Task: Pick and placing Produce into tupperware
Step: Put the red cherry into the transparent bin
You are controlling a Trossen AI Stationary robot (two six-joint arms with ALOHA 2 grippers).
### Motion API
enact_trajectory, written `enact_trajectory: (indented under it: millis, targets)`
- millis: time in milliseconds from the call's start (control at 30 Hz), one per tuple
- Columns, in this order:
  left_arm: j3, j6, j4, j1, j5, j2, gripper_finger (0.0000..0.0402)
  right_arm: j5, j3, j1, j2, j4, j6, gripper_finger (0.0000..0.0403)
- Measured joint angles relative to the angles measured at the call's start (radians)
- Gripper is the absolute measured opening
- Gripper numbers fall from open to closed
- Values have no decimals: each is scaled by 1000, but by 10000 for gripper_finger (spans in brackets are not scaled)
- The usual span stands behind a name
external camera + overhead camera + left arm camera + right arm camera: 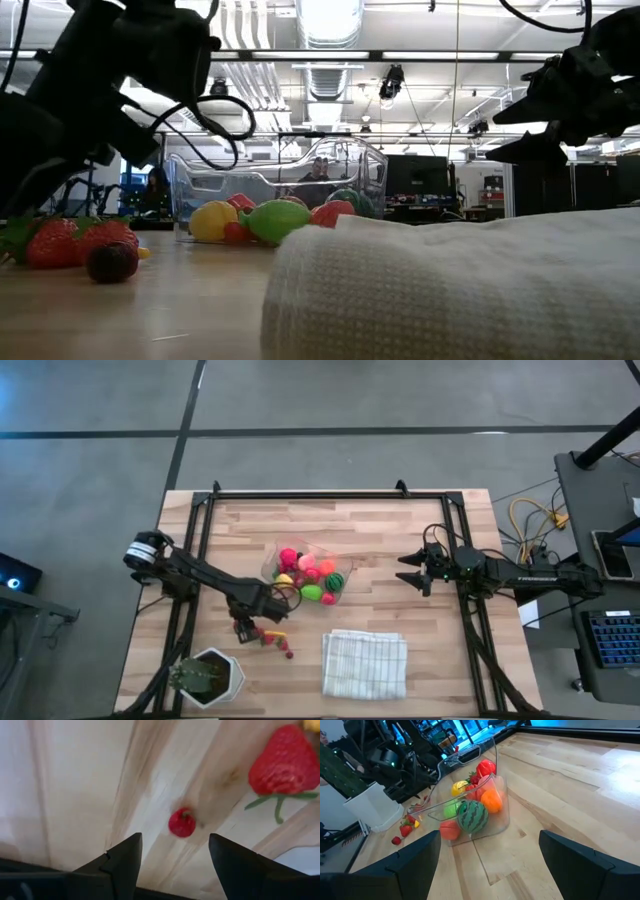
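Observation:
The clear tupperware [305,572] stands mid-table with pink, green, yellow and orange produce [472,816] inside it, including a striped green ball. Loose red strawberries and berries [275,642] lie on the wood near its front left corner. My left gripper [243,630] hangs open just above the table beside them, pointing steeply down. In the left wrist view a small red berry [181,822] lies just ahead of the gap between its fingers [172,842], and a strawberry [284,762] lies farther off. My right gripper [405,573] waits open to the right of the tupperware.
A folded white cloth [364,663] lies near the front edge, right of the loose berries. A white hexagonal pot with a green plant [208,678] stands at the front left corner, close to my left arm. Black frame rails [200,540] run along the table's sides.

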Motion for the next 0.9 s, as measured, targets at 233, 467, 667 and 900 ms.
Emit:
enact_trajectory:
  millis: [233, 467, 667, 900]
  targets:
    - [-26, -25, 29, 1, -6, -58, 216, 0, 0, 0, 0, 0, 0, 329]
    - [-95, -26, 120, 0, -9, -89, 216, 0, 0, 0, 0, 0, 0, 329]
    - [-134, -25, 125, 0, -2, -86, 216, 0, 0, 0, 0, 0, 0, 329]
    - [-166, -25, 169, -1, -1, -86, 216, 0, 0, 0, 0, 0, 0, 329]
